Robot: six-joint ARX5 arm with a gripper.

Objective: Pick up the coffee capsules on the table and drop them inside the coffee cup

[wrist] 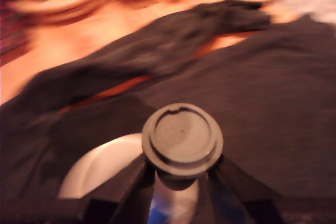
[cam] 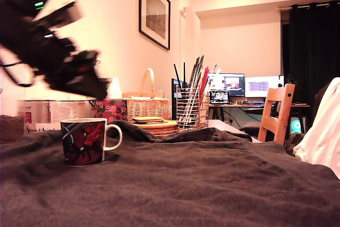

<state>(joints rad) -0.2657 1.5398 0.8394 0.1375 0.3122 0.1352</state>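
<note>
Grey plastic fills the lower middle of the wrist view: the grey capsule [wrist: 182, 140] is pinched between the two dark fingers [wrist: 134, 190] of the end effector [wrist: 178, 182], with its flanged round face turned to the camera. Behind it, in the lower left part of the frame, I see a white curved rim, which I take for the coffee cup [wrist: 100, 169], and something bright blue right under the capsule at the bottom edge; it may be the blue capsule in the cup, but I cannot tell. This picture is smeared, so I judge the arm is moving fast.

In the exterior view the arm [cam: 48, 51] is a blur in the upper left of the frame, and the end effector [cam: 98, 86] hangs above and a little behind the coffee cup [cam: 85, 141], which stands at the left on the dark cloth of the tabletop [cam: 212, 184]. No capsule is visible on the cloth.

My worry is the release. If I open while the arm swings, the capsule can strike the rim and bounce onto the wrinkled cloth. A too low approach could also knock the cup by its handle [cam: 114, 137].
</note>
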